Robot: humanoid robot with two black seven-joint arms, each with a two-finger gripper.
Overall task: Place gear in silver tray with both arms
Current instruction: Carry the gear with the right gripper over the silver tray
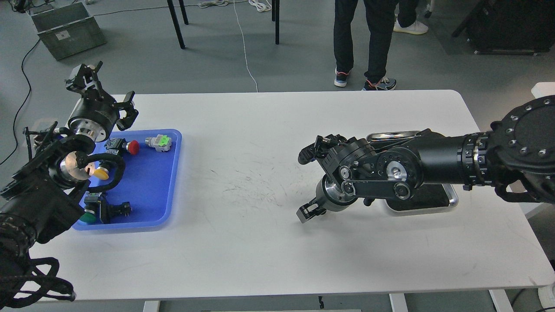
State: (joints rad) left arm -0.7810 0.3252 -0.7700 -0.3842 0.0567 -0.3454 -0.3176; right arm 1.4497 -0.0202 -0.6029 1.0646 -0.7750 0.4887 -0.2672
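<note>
The silver tray [453, 200] lies at the right of the white table, mostly covered by my right arm; only its far rim and near right corner show. My right gripper [308, 212] points down and left, low on the table left of the tray. Its dark fingers stand close together and I cannot tell whether they hold anything. The gear is hidden; it does not show on the table. My left gripper [102, 93] is raised over the table's far left corner, its claws spread open and empty.
A blue plastic tray [149, 190] at the left holds several small parts, among them a red button [134, 147] and a green-and-grey block [159, 142]. A person's legs [364, 43] stand beyond the table's far edge. A grey crate [67, 28] sits on the floor.
</note>
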